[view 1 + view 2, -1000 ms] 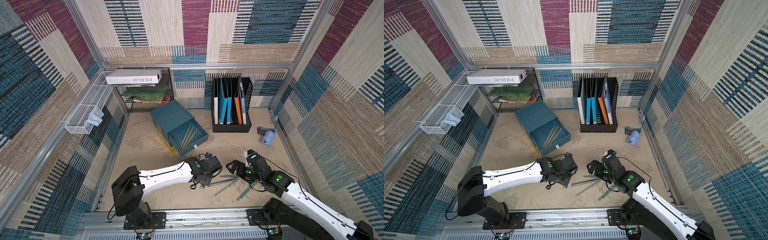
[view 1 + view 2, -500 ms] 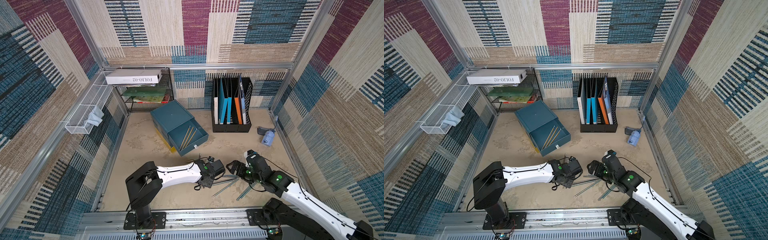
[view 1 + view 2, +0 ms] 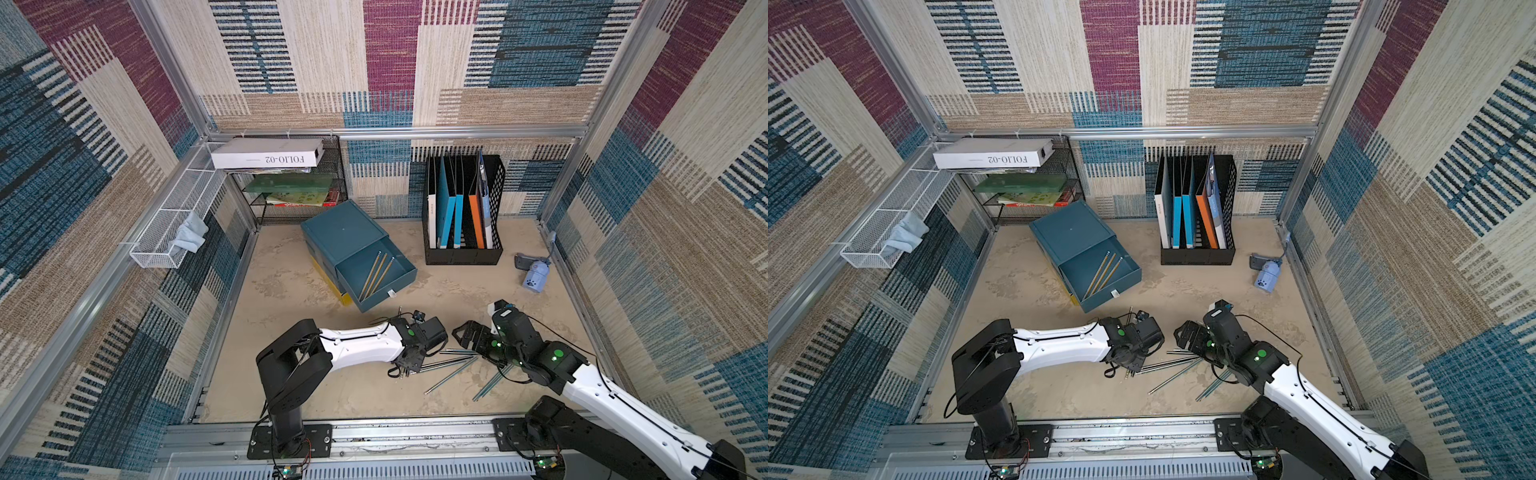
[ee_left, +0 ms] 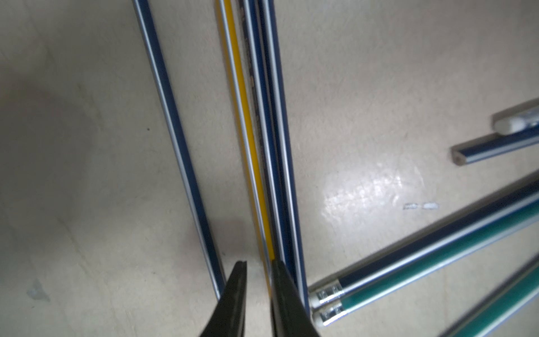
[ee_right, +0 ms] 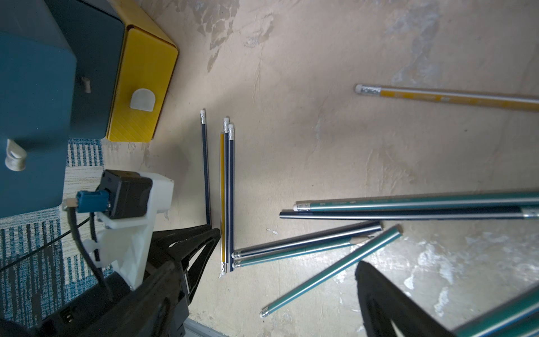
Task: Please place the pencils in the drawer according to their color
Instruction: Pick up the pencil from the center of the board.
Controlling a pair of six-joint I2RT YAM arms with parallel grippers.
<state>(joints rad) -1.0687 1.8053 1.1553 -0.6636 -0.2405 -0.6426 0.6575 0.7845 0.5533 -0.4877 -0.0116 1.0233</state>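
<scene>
Five yellow pencils [image 3: 376,276], five dark pencils [image 5: 206,169] and at least four teal pencils [image 5: 329,271] are visible.

Teal drawer [image 3: 351,268]; yellow, navy, teal pencils [image 5: 331,271]

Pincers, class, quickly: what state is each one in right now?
Left pincer: barely open, tips beside the yellow pencil, nothing visibly gripped.
Right pincer: wide open, empty, by the loose pencils.
</scene>
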